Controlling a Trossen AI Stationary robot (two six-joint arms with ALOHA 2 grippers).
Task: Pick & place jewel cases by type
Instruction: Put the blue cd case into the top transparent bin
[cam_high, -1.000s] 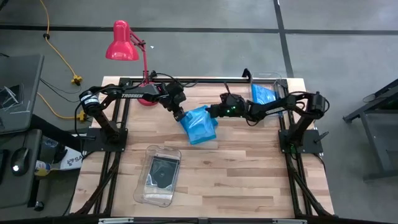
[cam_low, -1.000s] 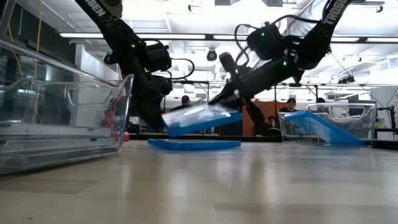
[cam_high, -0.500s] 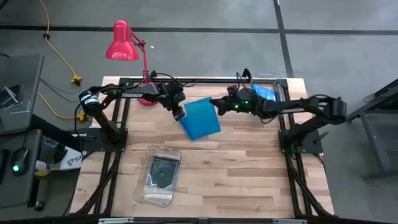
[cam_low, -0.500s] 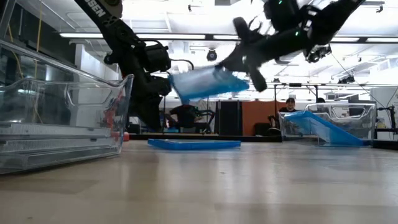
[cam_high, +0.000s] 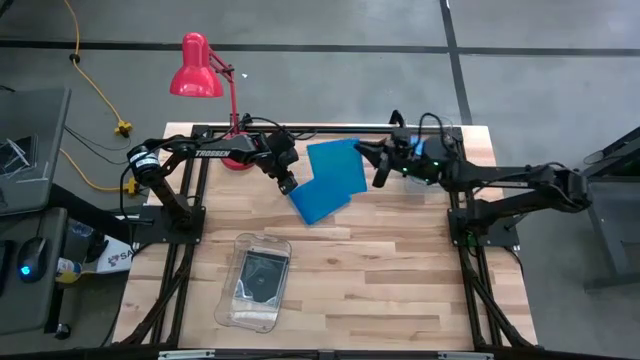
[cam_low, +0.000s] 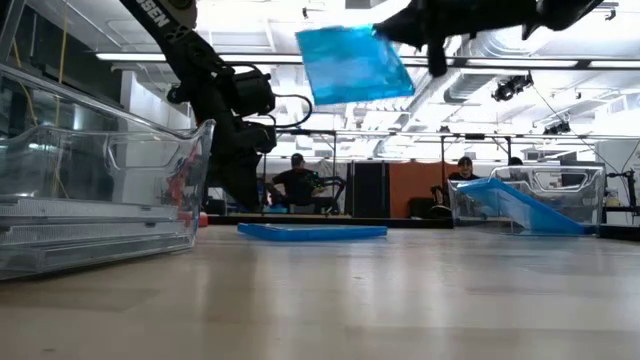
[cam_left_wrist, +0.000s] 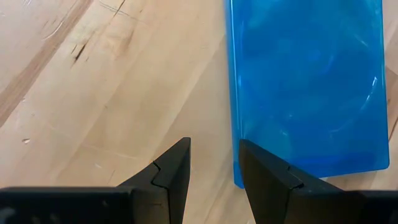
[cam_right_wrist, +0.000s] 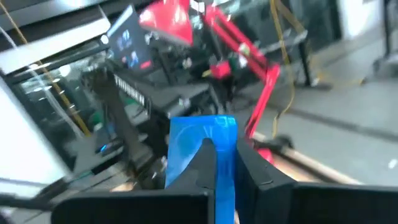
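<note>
One blue jewel case (cam_high: 336, 165) hangs high over the table's far middle, with my right gripper (cam_high: 376, 166) shut on it. It shows near the top of the low view (cam_low: 352, 64). A second blue jewel case (cam_high: 318, 202) lies flat on the wood below it, also seen in the low view (cam_low: 312, 231). My left gripper (cam_left_wrist: 212, 163) stands open, pointing steeply down at that case's left corner (cam_left_wrist: 239, 177), bare wood between its fingers. A dark jewel case (cam_high: 262, 273) lies in the clear bin (cam_high: 232, 300) at the front left. My right gripper pinches the lifted blue case at its right edge (cam_high: 362, 168) between its two fingers (cam_right_wrist: 205, 158), coming level from the table's right. The case is clear of the table and of the other case, its face tilted. Whether my left gripper touches the lying case I cannot tell.
A second clear bin (cam_high: 446, 130) at the far right holds blue cases (cam_low: 525, 208) leaning inside. A red desk lamp (cam_high: 198, 68) stands at the far left corner. The front-left bin (cam_low: 100, 190) fills the low view's left. People sit in the room beyond.
My right gripper has risen well above the table and drawn back toward the far right, rolling as it went. The blue case it holds has come up off the lying case and now hangs clear. The lying case has stayed in place.
</note>
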